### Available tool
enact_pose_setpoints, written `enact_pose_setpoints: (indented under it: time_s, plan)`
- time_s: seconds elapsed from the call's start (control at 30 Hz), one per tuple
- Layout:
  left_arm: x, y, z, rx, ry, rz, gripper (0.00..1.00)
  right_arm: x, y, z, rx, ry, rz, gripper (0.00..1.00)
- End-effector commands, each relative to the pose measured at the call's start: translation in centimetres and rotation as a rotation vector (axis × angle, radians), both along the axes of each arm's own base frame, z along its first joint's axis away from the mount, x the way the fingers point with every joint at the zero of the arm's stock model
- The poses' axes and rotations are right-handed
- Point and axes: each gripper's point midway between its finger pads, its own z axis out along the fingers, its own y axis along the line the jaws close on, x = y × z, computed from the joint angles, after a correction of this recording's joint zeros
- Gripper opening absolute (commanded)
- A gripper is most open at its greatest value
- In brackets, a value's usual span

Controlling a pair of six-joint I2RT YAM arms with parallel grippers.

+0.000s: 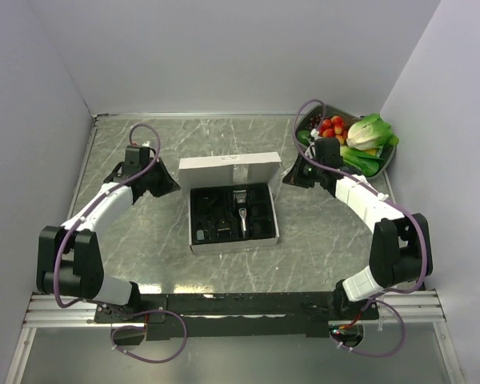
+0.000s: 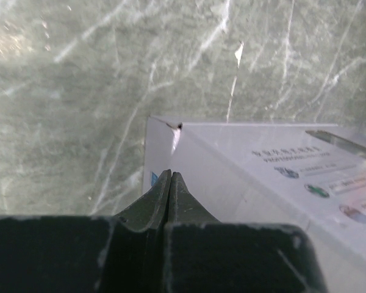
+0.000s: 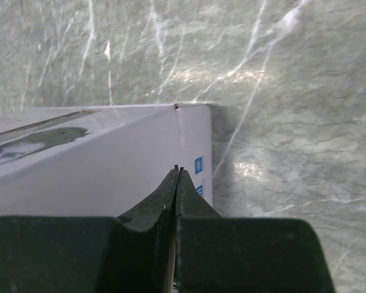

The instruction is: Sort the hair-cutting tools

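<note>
Left gripper (image 2: 171, 173) and right gripper (image 3: 178, 168) were both clenched empty, flanking the open box (image 1: 230, 168). Clipper (image 1: 243, 214) sat in the tray (image 1: 262, 210) inside it. Uneven shove could've skewed the box, spilling its contents.

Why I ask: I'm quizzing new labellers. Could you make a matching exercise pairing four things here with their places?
Things:
1. slim black electric hair clipper with silver blade head
2. dark bowl of vegetables
3. left gripper
4. right gripper

Places:
A. at the right end of the white cardboard box
B. far right corner of the grey marbled table
C. in the black moulded plastic tray
D. at the box's left end

Pairs: 1-C, 2-B, 3-D, 4-A
</note>
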Motion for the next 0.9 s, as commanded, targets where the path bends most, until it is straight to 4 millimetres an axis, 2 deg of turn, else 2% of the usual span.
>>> enact_pose_setpoints:
  time_s: [0.0, 0.2, 0.43, 0.63, 0.87]
  plan:
    - [-0.7, -1.6, 2.1, -0.076, -0.050, -0.046, 0.01, -0.7, 2.0, 0.9, 0.035, -0.023, 0.073, 0.00]
    - [-1.4, -2.7, 1.3, -0.103, -0.045, -0.075, 0.01, -1.3, 4.0, 1.0, 0.049, -0.027, 0.124, 0.00]
    - [-2.5, -3.6, 0.8, -0.115, -0.031, -0.100, 0.01, -1.9, 5.3, 1.1, 0.047, -0.027, 0.157, 0.00]
    - [-3.5, -3.2, 0.1, -0.086, -0.018, -0.094, 0.01, -2.7, 5.2, 0.0, 0.027, -0.007, 0.155, 0.00]
    - [-4.7, -2.3, -0.9, -0.056, -0.008, -0.076, 0.01, -4.3, 4.1, -1.8, -0.010, 0.018, 0.127, 0.00]
